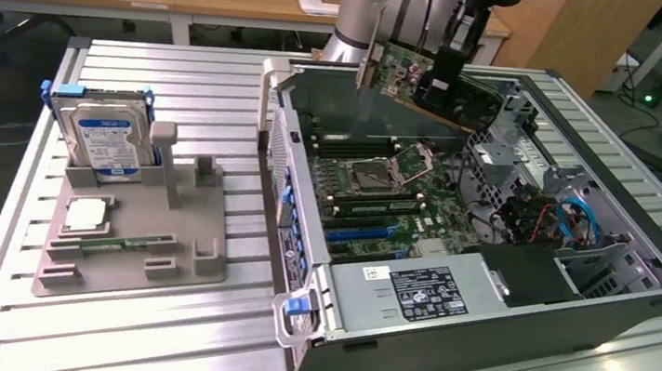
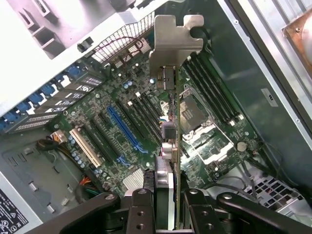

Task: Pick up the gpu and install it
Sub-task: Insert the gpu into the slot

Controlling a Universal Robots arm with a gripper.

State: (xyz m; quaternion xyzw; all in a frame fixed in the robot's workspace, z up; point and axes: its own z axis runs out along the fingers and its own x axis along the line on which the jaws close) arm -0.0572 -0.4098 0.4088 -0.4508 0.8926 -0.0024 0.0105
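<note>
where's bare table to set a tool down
Bare table on the camera side of the holder and beyond it. Only a narrow strip between holder and case. Crowded inside the case; the gripper holds the gpu above it.

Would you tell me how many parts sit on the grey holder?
3: a hard drive upright, a CPU flat nearer the camera, a RAM stick beside the CPU. Something could hide behind the drive.
</note>
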